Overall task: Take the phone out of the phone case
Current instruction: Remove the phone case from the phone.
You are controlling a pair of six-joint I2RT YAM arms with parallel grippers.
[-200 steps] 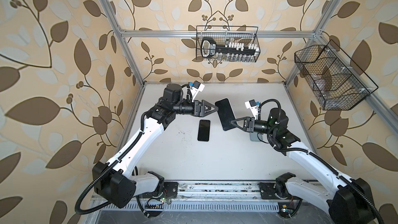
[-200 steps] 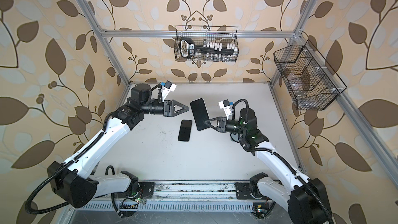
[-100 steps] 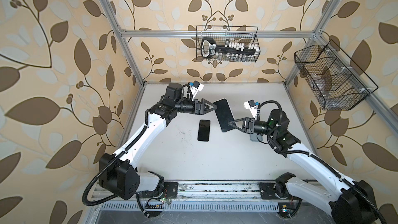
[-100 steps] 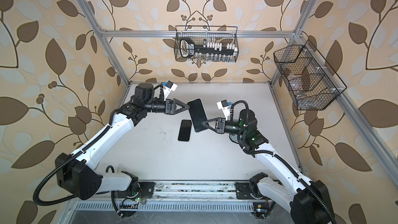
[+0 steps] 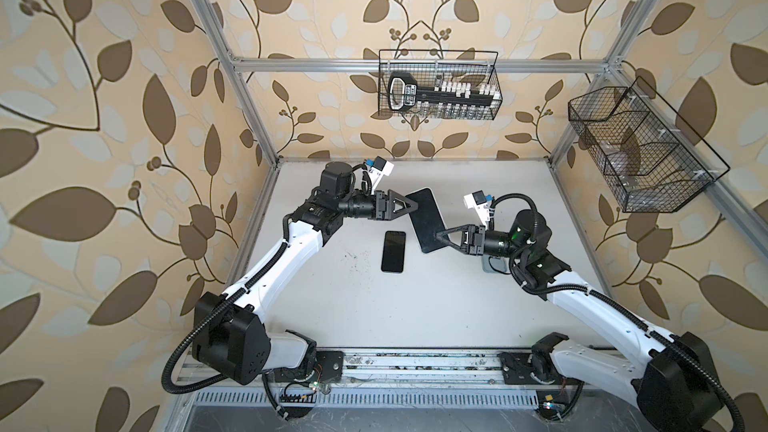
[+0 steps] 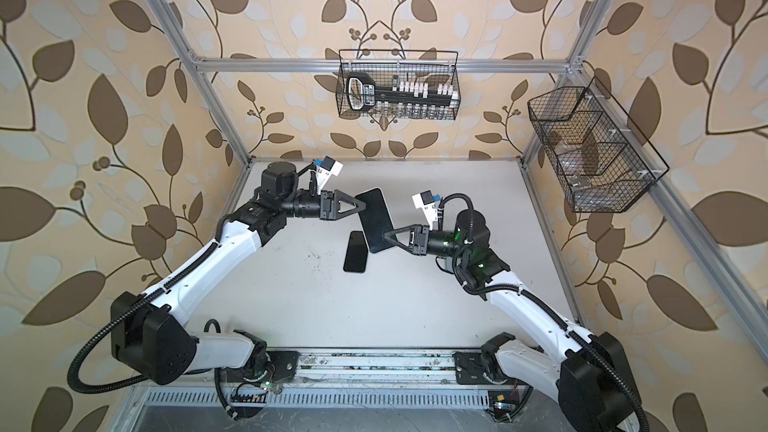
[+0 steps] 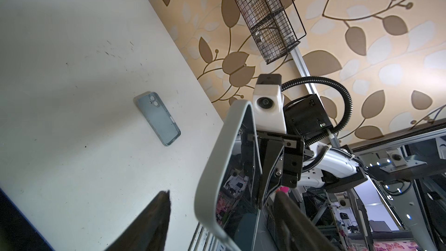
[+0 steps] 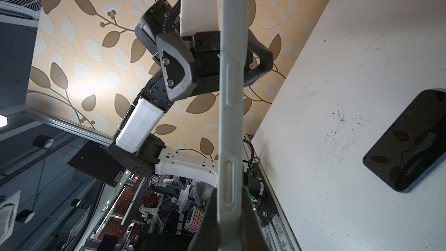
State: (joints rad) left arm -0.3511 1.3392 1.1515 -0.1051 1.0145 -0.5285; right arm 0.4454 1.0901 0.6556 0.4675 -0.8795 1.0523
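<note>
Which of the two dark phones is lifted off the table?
The larger phone, in its pale case, pinched by the right gripper; the smaller black phone lies flat.

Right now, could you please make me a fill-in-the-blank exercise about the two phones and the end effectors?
1. The right end effector is ____ on the cased phone.
2. The left end effector has its jaws ____ around that phone's other end.
3. The black phone lies on the table with its screen facing ____.
Missing words: shut; open; up.
</note>
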